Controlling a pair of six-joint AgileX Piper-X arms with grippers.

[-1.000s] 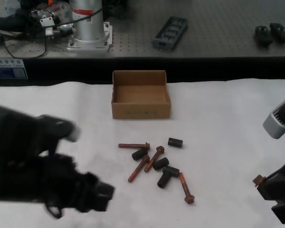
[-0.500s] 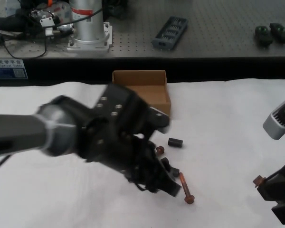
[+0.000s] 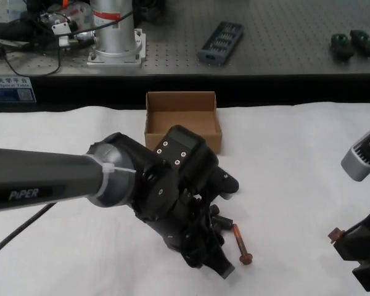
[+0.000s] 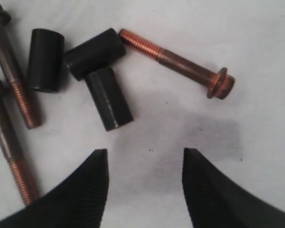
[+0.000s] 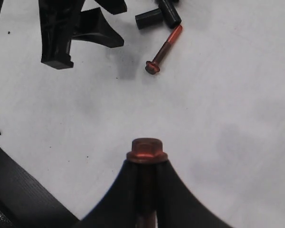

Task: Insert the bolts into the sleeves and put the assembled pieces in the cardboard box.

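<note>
My left gripper point(image 4: 145, 157) hangs open just above the white cloth, beside a cluster of black sleeves point(image 4: 109, 99) and copper bolts point(image 4: 180, 64). In the high view the left arm covers most of the pile; its gripper point(image 3: 217, 264) sits next to one loose bolt point(image 3: 241, 244). My right gripper point(image 5: 147, 164) is shut on a copper bolt point(image 5: 147, 148), head outward, at the bench's right edge point(image 3: 345, 239). From the right wrist I also see the left gripper's fingers point(image 5: 61, 42) and the loose bolt point(image 5: 163, 50). The open cardboard box point(image 3: 153, 129) stands behind the pile.
White cloth point(image 3: 296, 160) covers the bench, with free room to the right of the pile and at the left. Behind it lies a perforated metal board with a silver post point(image 3: 114, 31), a black tray point(image 3: 221, 40) and cables.
The left arm swung in from the front left over the pile and came down onto it, hiding most bolts and sleeves. The right arm kept still with its bolt.
</note>
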